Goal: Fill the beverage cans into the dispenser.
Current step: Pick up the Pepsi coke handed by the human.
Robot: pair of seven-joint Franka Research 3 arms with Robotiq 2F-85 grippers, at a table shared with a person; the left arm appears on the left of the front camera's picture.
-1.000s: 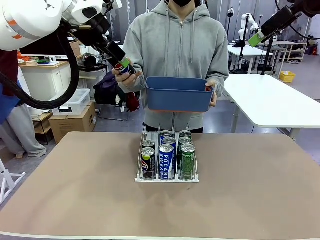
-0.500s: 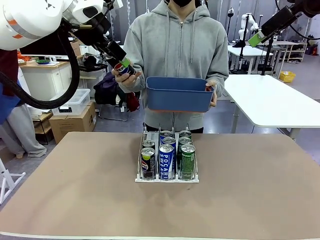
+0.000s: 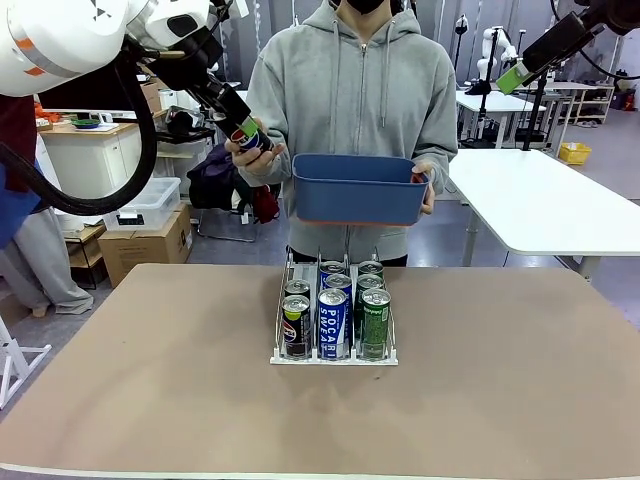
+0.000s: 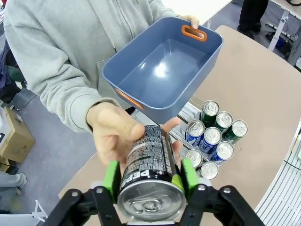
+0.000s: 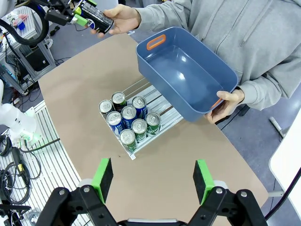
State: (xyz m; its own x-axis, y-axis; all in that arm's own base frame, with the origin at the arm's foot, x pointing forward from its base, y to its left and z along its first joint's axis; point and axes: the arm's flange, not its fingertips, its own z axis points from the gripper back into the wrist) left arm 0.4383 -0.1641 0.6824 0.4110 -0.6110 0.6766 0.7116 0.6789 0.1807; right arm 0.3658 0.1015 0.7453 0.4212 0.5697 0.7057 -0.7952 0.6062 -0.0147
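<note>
Pepsi can (image 4: 151,176): black, slim, held high at the far left beyond the bench (image 3: 150,400), tilted, between the person's hand (image 4: 113,134) and the left gripper (image 4: 149,175).
Left gripper: green pads clamped on the can's upper wall, just under the silver top; a second ago the jaws stood apart around it, so the squeeze is new.
Person's hand: wrapped round the can's lower half, not yet let go; the arm and can sit in about the same place as in the earlier frame.
Handling: rigid thin metal, smooth and probably slippery; likely full, so fairly heavy for its size. A grip across the round wall looks right, firm but not denting.
Dispenser (image 3: 334,358): mid-bench, eight cans (image 5: 128,117) standing; the left lane has the most room.
Blue bin (image 3: 355,190): empty inside, carried in the person's other hand above the dispenser.
Right gripper (image 5: 154,174): jaws apart, holding nothing, high above the bench.
</note>
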